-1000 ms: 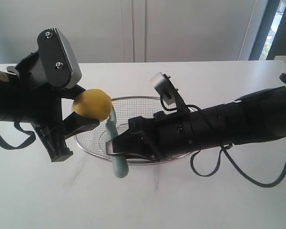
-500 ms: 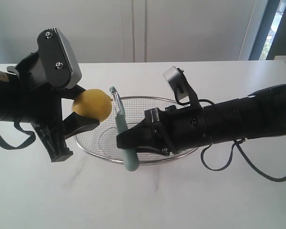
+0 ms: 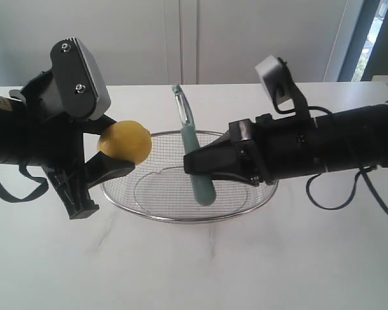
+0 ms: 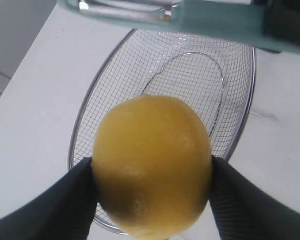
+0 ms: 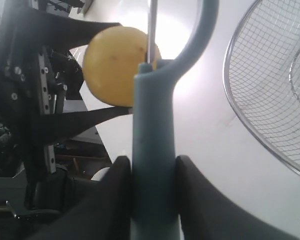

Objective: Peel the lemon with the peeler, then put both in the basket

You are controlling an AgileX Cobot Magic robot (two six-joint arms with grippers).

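– Yellow lemon (image 3: 124, 142), where is it?
– Clamped in the left hand (image 3: 118, 147), at ten o'clock of the basket (image 3: 181, 219).
– And the peeler (image 3: 186, 129)?
– The right hand (image 3: 194, 166) grips its handle, blade toward twelve o'clock, over the basket.

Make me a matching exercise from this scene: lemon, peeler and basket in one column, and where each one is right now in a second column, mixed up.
Column one:
1. lemon
2. peeler
3. basket

Column two:
A. sitting on the white table
B. gripped by the right gripper, blade end up
C. clamped in the left gripper, off the table

Pairs: 1-C, 2-B, 3-A
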